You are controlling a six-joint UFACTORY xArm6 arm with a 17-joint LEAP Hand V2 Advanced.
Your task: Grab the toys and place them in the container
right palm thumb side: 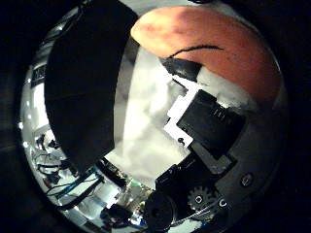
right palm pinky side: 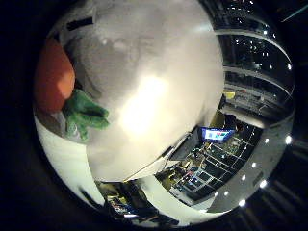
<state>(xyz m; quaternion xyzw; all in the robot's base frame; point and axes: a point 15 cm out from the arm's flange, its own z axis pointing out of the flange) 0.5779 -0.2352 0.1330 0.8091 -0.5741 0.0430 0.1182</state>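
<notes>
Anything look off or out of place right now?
Nothing stands out. The orange carrot toy with green leaves sits close against the hand, over the white surface. No damage or spill shows.

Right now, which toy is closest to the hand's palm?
Only one toy shows: the orange carrot toy with green leaves. It lies against the hand, close to the palm.

No writing can be made out anywhere. The lit screen [right palm pinky side: 215, 134] off in the room glows with coloured patches, too small to read, and the orange carrot toy [right palm thumb side: 218, 46] bears only a plain black line.
</notes>
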